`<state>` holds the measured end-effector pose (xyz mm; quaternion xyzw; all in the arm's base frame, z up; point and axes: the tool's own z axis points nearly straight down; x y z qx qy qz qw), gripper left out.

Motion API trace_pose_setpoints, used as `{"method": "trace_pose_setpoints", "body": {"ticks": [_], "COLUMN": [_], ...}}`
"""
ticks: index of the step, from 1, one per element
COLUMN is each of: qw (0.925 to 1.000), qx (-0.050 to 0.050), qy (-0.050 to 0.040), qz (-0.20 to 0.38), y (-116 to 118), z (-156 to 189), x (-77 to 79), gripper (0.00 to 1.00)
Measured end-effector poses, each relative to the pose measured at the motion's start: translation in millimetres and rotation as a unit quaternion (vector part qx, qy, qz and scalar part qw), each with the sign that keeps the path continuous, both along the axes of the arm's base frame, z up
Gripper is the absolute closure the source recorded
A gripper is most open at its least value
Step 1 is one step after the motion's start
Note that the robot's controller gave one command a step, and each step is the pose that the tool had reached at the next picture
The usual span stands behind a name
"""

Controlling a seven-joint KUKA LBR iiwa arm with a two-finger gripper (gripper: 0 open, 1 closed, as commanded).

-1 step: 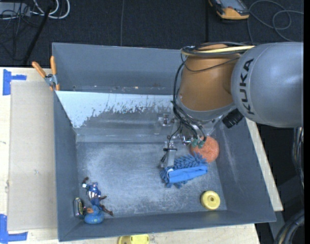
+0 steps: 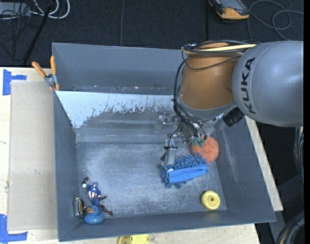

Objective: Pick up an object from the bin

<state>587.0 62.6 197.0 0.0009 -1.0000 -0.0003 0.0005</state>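
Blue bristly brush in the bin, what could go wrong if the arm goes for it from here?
The end effector hangs by the blue bristly brush, at its end on the view's left rather than over its middle, so a grasp there might tip or drop it. The orange spongy ball lies close beside the brush, under the wrist, and could get bumped or caught too.

Across the top of the view you have a dark, carpet-like floor [image 2: 145, 14], dimly lit. At its upper left you'll see a tangle of white cables [image 2: 57, 5] with a dark lead [image 2: 41, 24] slanting down from it. At upper right a small orange-and-grey device [image 2: 227, 6] lies flat, with a thin grey cord [image 2: 273, 18] looping just beside it.
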Motion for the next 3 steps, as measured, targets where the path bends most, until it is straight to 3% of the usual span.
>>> {"method": "trace_pose_setpoints", "body": {"ticks": [1,2,3], "qw": [0.9993,0.9965,0.9998], "qx": [0.000,0.000,0.000], "qy": [0.0000,-0.0028,-0.0002], "qz": [0.038,0.084,0.017], "y": [-34,-76,-85], "z": [-7,-54,-76], "x": [-25.6,-25.4,-17.2], "gripper": [0.00,0.00,1.00]}}
